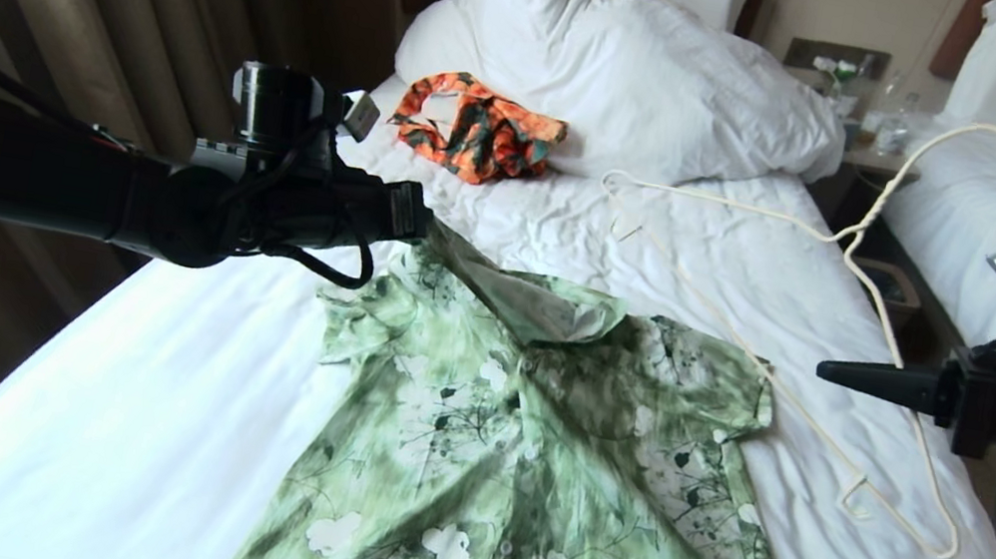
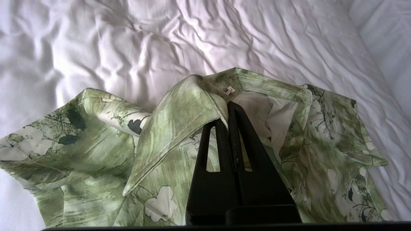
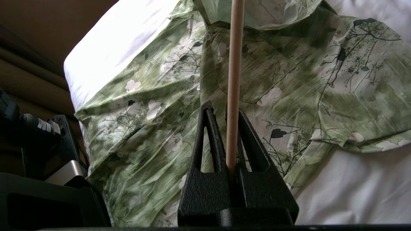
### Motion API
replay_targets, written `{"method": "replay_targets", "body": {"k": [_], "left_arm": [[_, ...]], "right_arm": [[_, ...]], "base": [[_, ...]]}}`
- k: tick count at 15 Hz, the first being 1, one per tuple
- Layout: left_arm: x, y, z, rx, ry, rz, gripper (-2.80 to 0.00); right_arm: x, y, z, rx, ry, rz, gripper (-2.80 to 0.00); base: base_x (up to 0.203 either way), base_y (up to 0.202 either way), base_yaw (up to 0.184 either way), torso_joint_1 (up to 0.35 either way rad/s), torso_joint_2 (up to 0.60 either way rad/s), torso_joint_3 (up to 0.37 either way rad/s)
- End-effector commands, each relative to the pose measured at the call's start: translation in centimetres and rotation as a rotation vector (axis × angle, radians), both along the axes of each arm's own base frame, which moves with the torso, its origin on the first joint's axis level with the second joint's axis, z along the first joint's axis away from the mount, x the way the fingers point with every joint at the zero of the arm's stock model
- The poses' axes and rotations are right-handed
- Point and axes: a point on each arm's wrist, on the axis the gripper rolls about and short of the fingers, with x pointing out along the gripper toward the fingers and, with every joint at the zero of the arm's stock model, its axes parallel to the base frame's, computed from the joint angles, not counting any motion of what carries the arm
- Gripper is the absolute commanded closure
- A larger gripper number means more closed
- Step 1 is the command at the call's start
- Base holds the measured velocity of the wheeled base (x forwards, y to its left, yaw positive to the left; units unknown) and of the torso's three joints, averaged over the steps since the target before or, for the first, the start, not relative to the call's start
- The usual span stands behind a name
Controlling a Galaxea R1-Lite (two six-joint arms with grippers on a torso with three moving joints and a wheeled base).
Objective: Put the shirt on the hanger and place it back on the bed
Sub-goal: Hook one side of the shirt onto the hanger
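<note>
The thin green floral shirt lies buttoned across the wrinkled white bed at lower centre, its stiff collar pinched and lifted by the left gripper beside a small white neck label too small to read. The right gripper, at right, clamps the slim cream wire hanger, which arcs above the sheet.

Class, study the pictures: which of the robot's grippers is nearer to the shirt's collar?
Left. The left gripper is shut on the shirt at its collar; the right gripper is off to the side, holding the hanger.
</note>
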Motion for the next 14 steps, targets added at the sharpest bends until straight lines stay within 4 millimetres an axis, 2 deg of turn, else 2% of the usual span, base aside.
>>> {"method": "replay_targets", "body": {"k": [1,4,7,10,14], "left_arm": [[0.0,0.2,0.3,-0.004,-0.010,0.004,0.00],[-0.3,0.0,0.4,-0.003,-0.008,-0.004,0.00],[-1.5,-0.3,2.1,-0.015,-0.046,-0.019,0.00],[-4.0,-1.9,3.0,-0.016,-0.058,-0.066,0.00],[-6.9,-2.7,3.7,-0.009,-0.073,-0.091,0.00]], "right_arm": [[-1.3,0.1,0.6,-0.021,-0.011,0.020,0.00],[-1.9,0.9,0.1,-0.052,0.014,0.066,0.00],[-1.6,1.7,-0.1,-0.063,0.020,0.105,0.00],[-0.8,3.2,-0.7,-0.064,0.036,0.160,0.00],[-0.5,5.4,-0.4,-0.067,0.028,0.239,0.00]], "base": [[0.000,0.000,0.000,0.000,0.00,0.000],[0.000,0.000,0.000,0.000,0.00,0.000],[0.000,0.000,0.000,0.000,0.00,0.000],[0.000,0.000,0.000,0.000,0.00,0.000],[0.000,0.000,0.000,0.000,0.00,0.000]]}}
